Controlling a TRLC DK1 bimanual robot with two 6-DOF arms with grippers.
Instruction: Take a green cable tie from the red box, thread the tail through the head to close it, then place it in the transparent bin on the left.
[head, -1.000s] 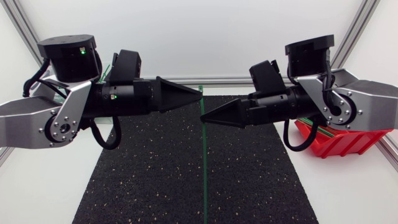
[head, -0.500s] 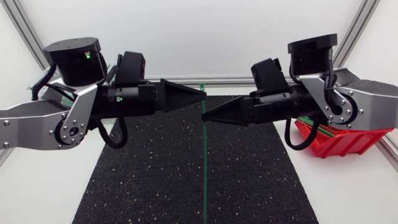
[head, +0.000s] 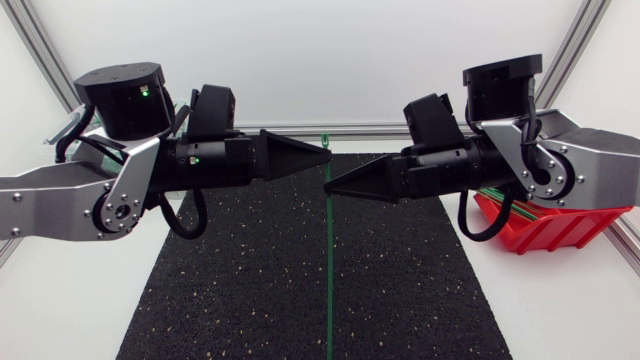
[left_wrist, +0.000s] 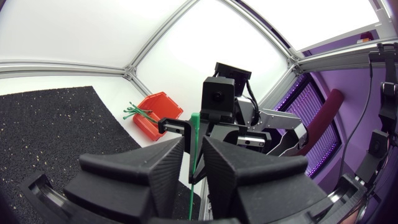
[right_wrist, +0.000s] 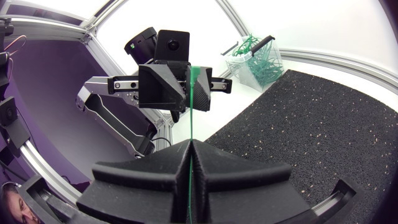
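My right fingers (right_wrist: 155, 174) clamp the green cable tie (head: 327, 260), which stands crosswise between both arms above the bench (head: 560, 320), while my left fingers (left_wrist: 149, 174), narrowly parted, straddle it close to its head end.

Cable tie (head: 326, 260): clamped in right gripper (head: 328, 188), upper end at left gripper (head: 325, 150); mat (head: 250, 290) under both; bin behind right gripper; box behind left gripper.

A black speckled mat (head: 250, 290) lies on a white table (head: 60, 320) framed by aluminium rails (head: 365, 128).
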